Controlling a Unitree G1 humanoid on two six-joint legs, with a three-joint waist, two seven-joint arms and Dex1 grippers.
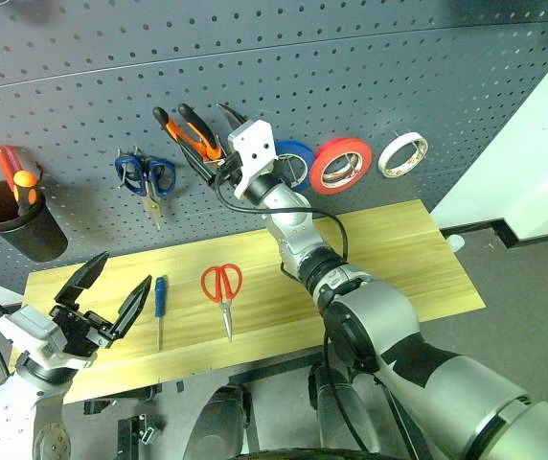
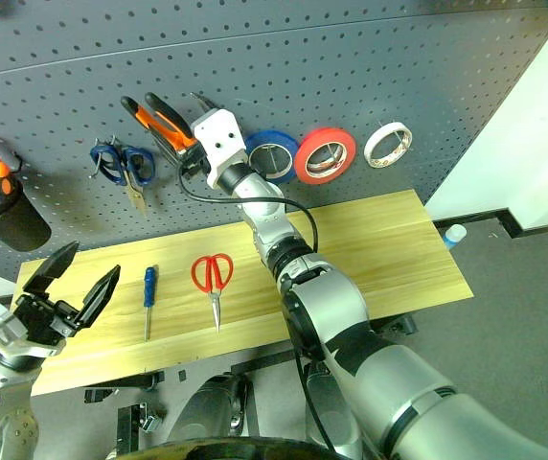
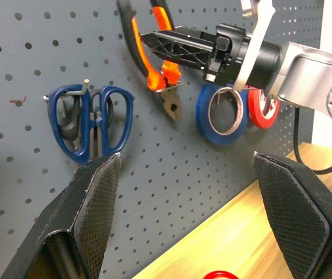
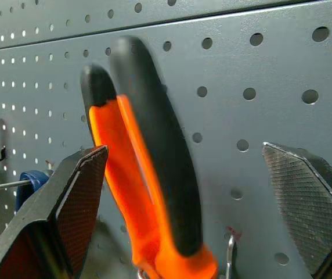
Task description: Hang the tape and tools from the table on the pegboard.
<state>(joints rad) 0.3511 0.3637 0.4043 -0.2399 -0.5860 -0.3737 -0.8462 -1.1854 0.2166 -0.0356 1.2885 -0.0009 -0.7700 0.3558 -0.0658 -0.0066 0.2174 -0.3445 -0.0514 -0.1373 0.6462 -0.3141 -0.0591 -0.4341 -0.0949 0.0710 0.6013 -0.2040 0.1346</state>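
— Any lettering for me to log from here? Labels, brands, numbers?

— I can read none. The pegboard (image 1: pixel 370 57) is bare dotted grey, the tape (image 1: pixel 403 154) carries no print I can make out, and the pliers (image 1: pixel 190 132) show only plain orange and black handles.
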